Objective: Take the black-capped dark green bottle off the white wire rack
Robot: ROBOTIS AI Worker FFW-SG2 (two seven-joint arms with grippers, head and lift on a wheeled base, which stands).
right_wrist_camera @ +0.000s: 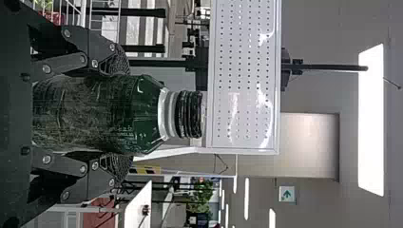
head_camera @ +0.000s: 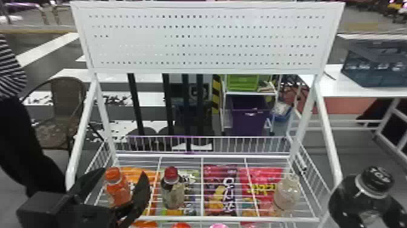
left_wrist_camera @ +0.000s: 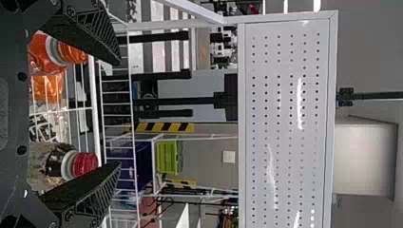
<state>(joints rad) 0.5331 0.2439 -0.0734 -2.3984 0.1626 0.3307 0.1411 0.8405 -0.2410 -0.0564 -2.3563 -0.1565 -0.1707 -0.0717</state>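
Note:
The black-capped dark green bottle (head_camera: pixel 348 203) is at the lower right of the head view, off the right side of the white wire rack (head_camera: pixel 224 219), with my right gripper (head_camera: pixel 396 212) at it. In the right wrist view the bottle (right_wrist_camera: pixel 109 114) stands upright between both fingers of my right gripper (right_wrist_camera: pixel 121 114), which is shut on its body. My left gripper (head_camera: pixel 124 185) is open at the rack's left front, by an orange-capped bottle (head_camera: pixel 116 186); in the left wrist view the gripper (left_wrist_camera: pixel 119 114) has its fingers wide apart.
A red-capped bottle (head_camera: pixel 172 191) and a pale clear bottle (head_camera: pixel 286 195) stand on the rack. Snack bags (head_camera: pixel 221 191) show through its wires. A white pegboard (head_camera: pixel 206 39) rises above, on slanted posts. A white table (head_camera: pixel 336 85) stands behind at the right.

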